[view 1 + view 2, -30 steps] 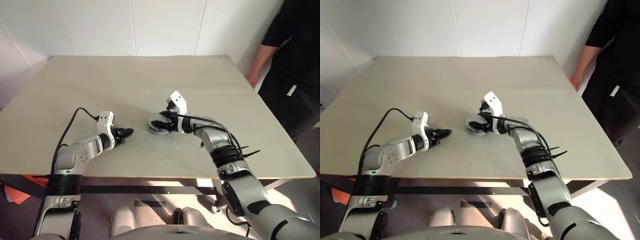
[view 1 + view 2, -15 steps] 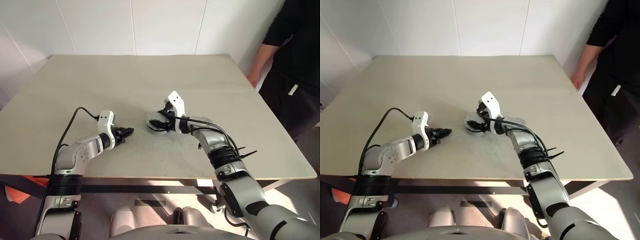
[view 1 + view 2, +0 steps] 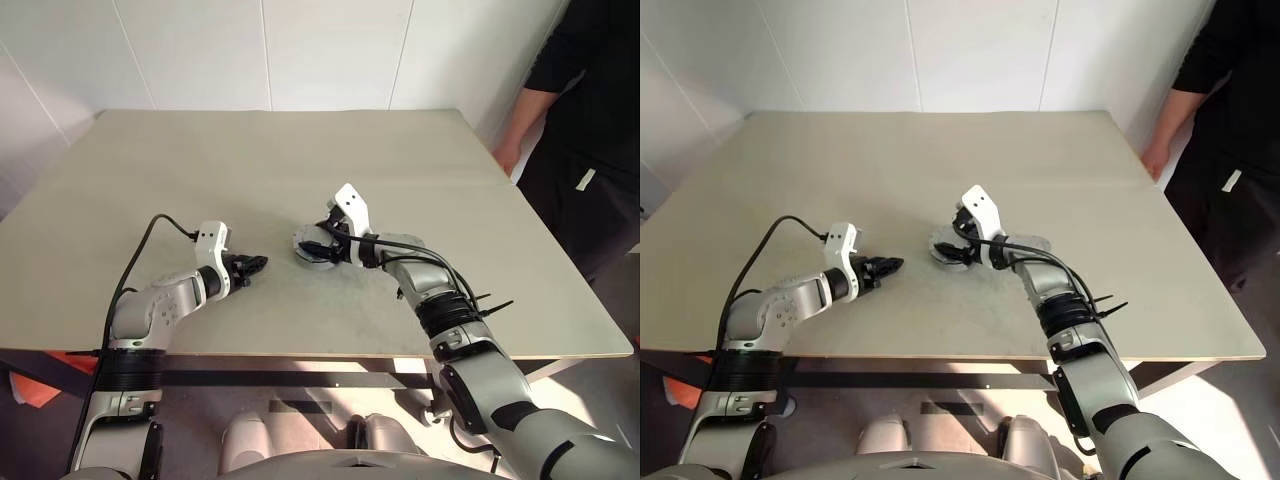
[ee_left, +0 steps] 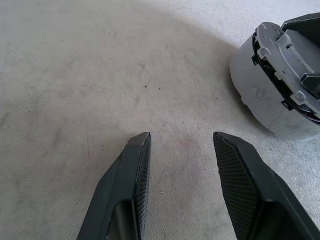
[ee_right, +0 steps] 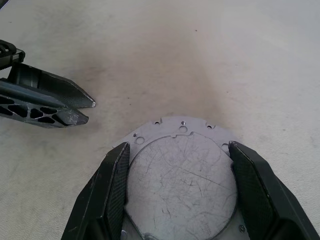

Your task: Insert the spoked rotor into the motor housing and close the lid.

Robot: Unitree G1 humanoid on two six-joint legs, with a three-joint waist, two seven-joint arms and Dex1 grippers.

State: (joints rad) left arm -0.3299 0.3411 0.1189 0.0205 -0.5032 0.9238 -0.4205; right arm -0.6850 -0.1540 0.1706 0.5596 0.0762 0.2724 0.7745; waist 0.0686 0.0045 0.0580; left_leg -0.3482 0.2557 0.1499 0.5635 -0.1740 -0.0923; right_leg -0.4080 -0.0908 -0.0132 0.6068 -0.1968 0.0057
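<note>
My right gripper [image 5: 178, 147] is shut on the lid [image 5: 182, 175], a flat grey disc with small holes at its rim, one black finger on each side. The lid sits on top of the motor housing [image 4: 260, 95], a squat grey cylinder near the middle of the table [image 3: 250, 160]. In the left eye view the right gripper [image 3: 318, 245] covers most of that part. My left gripper [image 4: 181, 136] rests open and empty on the table a short way left of the housing. The spoked rotor is hidden.
A person in black [image 3: 575, 130] stands at the table's right side, a hand [image 3: 503, 158] near its far right edge. A black cable [image 3: 150, 235] loops over my left arm.
My right forearm has shifted slightly to the left with its hold unchanged. The left gripper has kept still.
</note>
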